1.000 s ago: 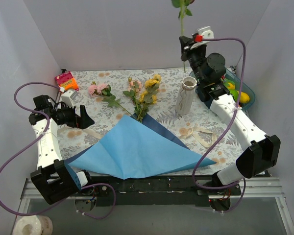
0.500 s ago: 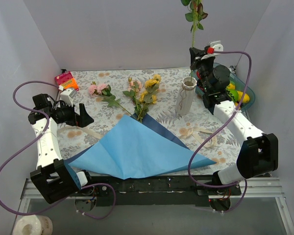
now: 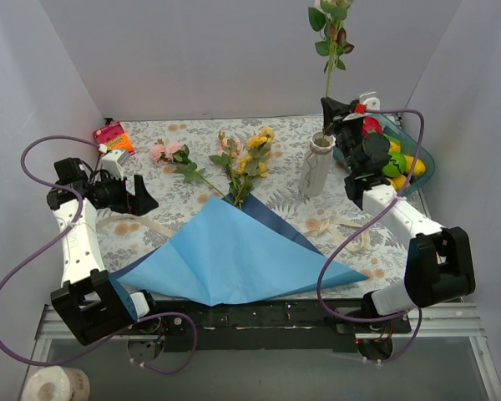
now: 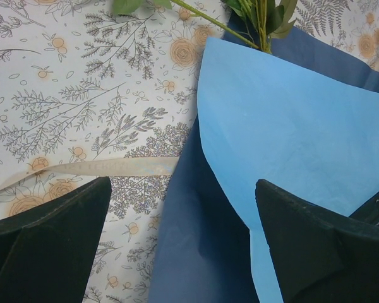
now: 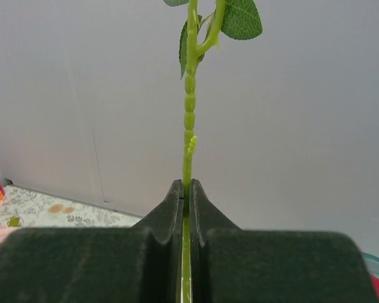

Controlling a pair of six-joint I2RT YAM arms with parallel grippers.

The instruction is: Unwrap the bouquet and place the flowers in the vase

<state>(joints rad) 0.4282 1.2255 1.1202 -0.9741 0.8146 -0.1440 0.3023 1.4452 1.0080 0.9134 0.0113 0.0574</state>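
Insertion step: a flower stem (image 3: 328, 73) is pinched upright in the closed right claw (image 3: 331, 107) above the vase (image 3: 316, 167), its foot seemingly at the mouth. Straight lowering, then release, is called for. The left claw (image 4: 183, 183) is spread open, empty.

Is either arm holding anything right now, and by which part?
The right gripper pinches a flower by its green stem, below the leaves. The left gripper is open and holds nothing.

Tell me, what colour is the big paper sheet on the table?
The flat paper sheet is light blue, with darker blue showing beneath; the top external view shows it best.
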